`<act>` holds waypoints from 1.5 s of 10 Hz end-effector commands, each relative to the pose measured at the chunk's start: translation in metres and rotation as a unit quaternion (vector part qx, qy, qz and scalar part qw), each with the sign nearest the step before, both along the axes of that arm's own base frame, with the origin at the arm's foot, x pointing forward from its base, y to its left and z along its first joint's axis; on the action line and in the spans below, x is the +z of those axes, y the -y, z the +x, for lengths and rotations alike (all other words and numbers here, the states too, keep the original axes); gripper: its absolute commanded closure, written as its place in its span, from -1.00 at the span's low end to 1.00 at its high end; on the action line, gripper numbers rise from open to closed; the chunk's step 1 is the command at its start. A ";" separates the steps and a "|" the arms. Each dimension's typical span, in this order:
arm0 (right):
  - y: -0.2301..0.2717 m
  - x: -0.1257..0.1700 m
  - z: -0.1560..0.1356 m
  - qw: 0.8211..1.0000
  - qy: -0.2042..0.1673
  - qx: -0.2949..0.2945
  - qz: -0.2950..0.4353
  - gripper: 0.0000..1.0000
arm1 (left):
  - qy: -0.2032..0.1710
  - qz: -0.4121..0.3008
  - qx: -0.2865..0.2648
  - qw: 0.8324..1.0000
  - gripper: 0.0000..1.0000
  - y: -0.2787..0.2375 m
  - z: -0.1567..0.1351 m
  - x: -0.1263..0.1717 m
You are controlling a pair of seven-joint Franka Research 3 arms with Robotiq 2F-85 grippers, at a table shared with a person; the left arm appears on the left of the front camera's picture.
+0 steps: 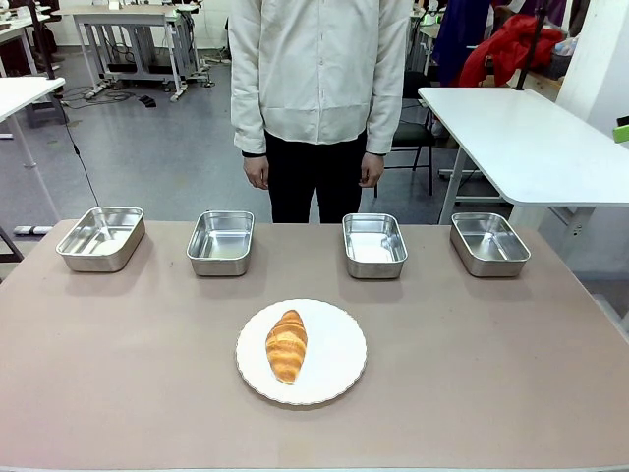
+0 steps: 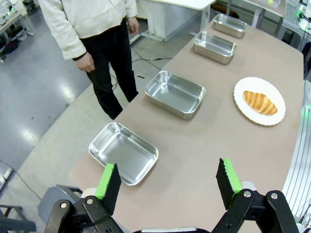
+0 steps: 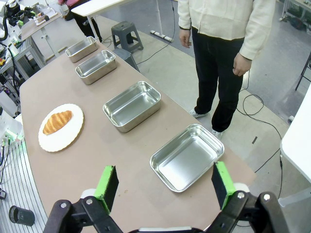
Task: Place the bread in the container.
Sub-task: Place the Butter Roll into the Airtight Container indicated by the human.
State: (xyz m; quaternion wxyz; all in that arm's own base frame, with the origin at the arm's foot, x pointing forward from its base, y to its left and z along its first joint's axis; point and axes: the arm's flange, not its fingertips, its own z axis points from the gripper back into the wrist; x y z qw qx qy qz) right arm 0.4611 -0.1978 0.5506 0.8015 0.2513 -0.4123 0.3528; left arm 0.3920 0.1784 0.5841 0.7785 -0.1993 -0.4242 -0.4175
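Person [image 1: 319, 88] cropped at shoulders (top edge), table [image 1: 98, 393] corners cropped

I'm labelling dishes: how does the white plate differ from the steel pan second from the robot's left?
The plate is round, white and shallow with a scalloped edge; the pan is rectangular, shiny steel and deep. The plate carries the croissant; the pan is empty. Both rest on the table.

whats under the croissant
The croissant lies on a round white plate with a scalloped edge, which sits on the brown table. The patch of plate directly beneath it is covered and cannot be seen.
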 end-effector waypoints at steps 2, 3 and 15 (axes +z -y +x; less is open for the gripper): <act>-0.001 0.001 0.000 1.000 0.002 0.000 0.001 -1.00 | 0.005 0.001 -0.006 1.000 -1.00 0.000 -0.001 0.001; -0.001 0.001 0.000 1.000 0.002 0.000 0.001 -1.00 | 0.005 0.001 -0.006 1.000 -1.00 0.000 -0.001 0.001; -0.001 0.001 0.000 1.000 0.002 0.000 0.001 -1.00 | 0.005 0.001 -0.006 1.000 -1.00 0.000 -0.001 0.001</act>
